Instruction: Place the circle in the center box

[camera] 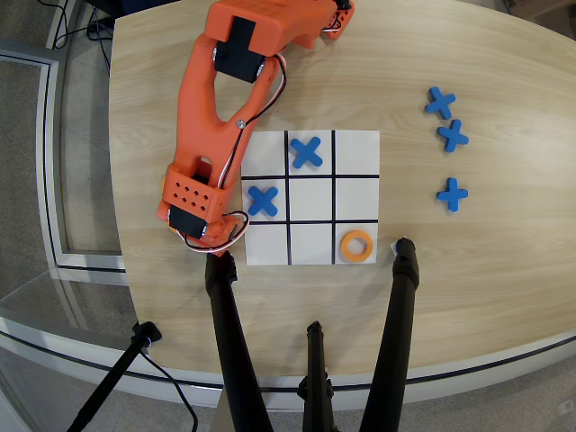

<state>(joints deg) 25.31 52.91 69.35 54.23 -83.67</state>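
While the centre box (310,199) of the white board (355,153) stands empty, the only circle clearly seen in the overhead view is an orange ring (357,245) lying flat in the lower-right square, clear of the black lines. Two blue crosses occupy the board: one (307,152) in the top-middle square and one (263,200) in the middle-left square, just beside the centre box. Three further blue crosses (445,135) lie on the wooden table (504,270), well apart from the board on its right.

The orange arm (211,135) reaches down along the board's left edge, and its wrist block hangs over the table just outside the lower-left corner. The gripper is hidden beneath that block, part open, and any load cannot be told. A sliver of orange shows at the block's left edge; whether it is another ring is unclear.

The step in hand appears to be acquiring a ring to the left of the board. To do it well, the fingers should close across the ring's rim, lift it clear, and carry it over the middle-left cross without brushing it. Release should occur with the ring level and centred, so that no part rests on a black line.
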